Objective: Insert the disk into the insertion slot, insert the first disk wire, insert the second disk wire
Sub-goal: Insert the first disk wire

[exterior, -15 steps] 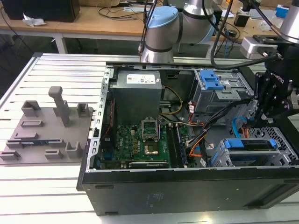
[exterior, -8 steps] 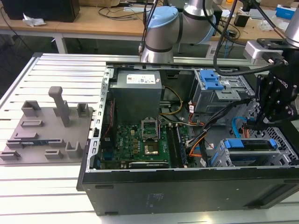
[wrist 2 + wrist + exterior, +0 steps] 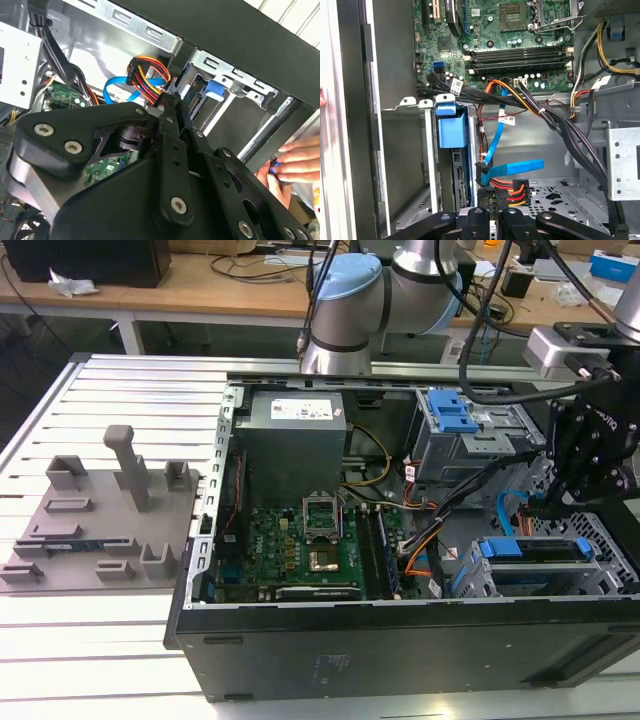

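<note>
Disk: silver drive in a blue carrier, seated inside the insertion slot, the low grey perforated cage at the corner of the open computer case toward the exterior view's right; the first wrist view shows the carrier's blue handle flush at the cage mouth. Gripper: black, lowered into the case just beside the cage, fingers drawn close together and clamped on the black plug of a red, orange and yellow wire bundle. Blue flat cable: its connector lies touching that plug; the cable runs up to the motherboard. Taller grey bay with blue latch: behind the cage, apart from the gripper. Power supply: grey box above the motherboard. Grey fixture plate: on the slatted table, toward the exterior view's left of the case. Person's hand: at the case's outer edge in the second wrist view.
</note>
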### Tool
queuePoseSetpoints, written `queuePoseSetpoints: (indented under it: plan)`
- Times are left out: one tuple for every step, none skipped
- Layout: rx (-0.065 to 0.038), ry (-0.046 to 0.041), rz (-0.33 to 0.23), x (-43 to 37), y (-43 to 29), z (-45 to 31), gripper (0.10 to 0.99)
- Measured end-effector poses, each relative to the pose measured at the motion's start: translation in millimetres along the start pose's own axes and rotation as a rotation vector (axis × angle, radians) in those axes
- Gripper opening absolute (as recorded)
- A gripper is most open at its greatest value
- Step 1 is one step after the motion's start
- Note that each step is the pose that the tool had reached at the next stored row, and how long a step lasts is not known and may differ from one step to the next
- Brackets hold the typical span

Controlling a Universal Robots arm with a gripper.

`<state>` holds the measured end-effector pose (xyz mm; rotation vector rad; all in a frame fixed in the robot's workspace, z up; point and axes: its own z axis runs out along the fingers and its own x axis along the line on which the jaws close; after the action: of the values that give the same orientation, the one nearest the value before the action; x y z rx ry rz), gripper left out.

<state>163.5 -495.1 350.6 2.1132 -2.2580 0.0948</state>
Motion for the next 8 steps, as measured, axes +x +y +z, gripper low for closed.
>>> queuePoseSetpoints:
  plan:
    - [-0.001, -0.0193, 0.0, 1.5, -0.1, 0.1, 0.165]
    - [-0.002, -0.0311, 0.0, 2.7, -0.1, 0.2, 0.165]
    - [-0.002, -0.0417, 0.0, 5.1, -0.3, 0.4, 0.165]
    - [-0.002, -0.0425, 0.0, 5.6, -0.3, 0.5, 0.165]
    - [-0.002, -0.0426, 0.0, 5.5, -0.3, 0.5, 0.165]
    - [-0.002, -0.0427, 0.0, 5.5, -0.3, 0.5, 0.165]
    - [-0.002, -0.0428, 0.0, 5.5, -0.3, 0.5, 0.165]
    - [-0.002, -0.0428, 0.0, 5.6, -0.3, 0.4, 0.165]
